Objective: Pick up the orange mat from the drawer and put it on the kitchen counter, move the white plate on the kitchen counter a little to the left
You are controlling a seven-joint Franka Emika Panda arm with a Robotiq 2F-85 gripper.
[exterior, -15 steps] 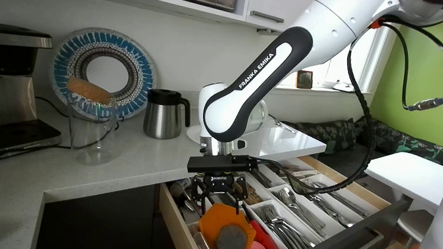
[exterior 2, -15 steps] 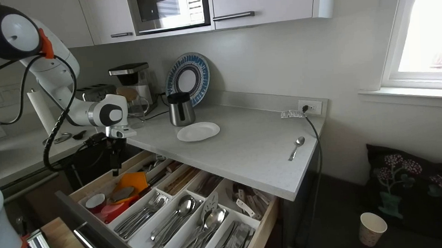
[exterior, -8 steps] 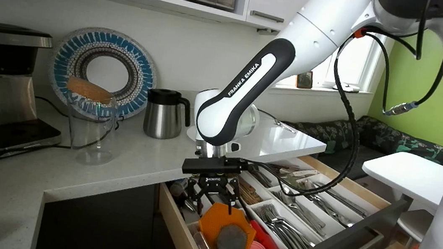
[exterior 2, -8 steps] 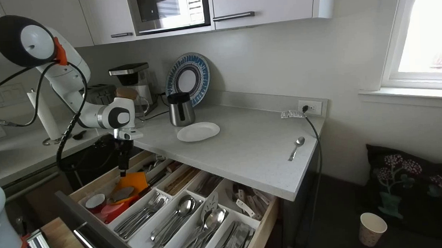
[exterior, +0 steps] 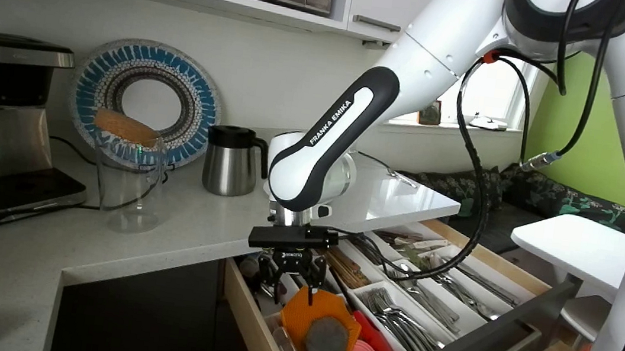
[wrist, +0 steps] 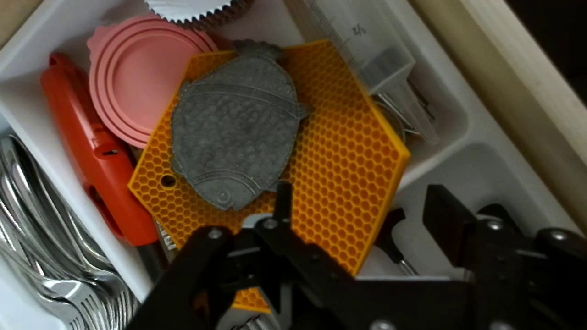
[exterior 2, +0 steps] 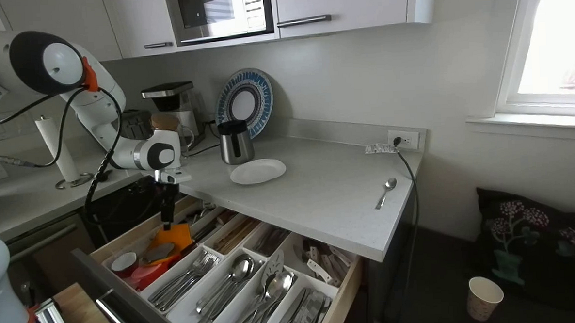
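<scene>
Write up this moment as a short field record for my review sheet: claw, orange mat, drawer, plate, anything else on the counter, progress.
claw: open, low over the drawer; contact with the orange mat cannot be told
orange mat: in the drawer, a grey fish-shaped piece on top, overlapping a pink disc in the wrist view
drawer: pulled open; forks in a white compartment
white plate: on the counter, near the steel carafe
spoon: on the counter, apart from the white plate
progress: orange mat not yet lifted out

The window (exterior 2: pixel 556 38) glares blown-out white, the counter (exterior: pixel 405 197) carries a sheen, the wall (exterior 2: pixel 347 81) lies dim.
</scene>
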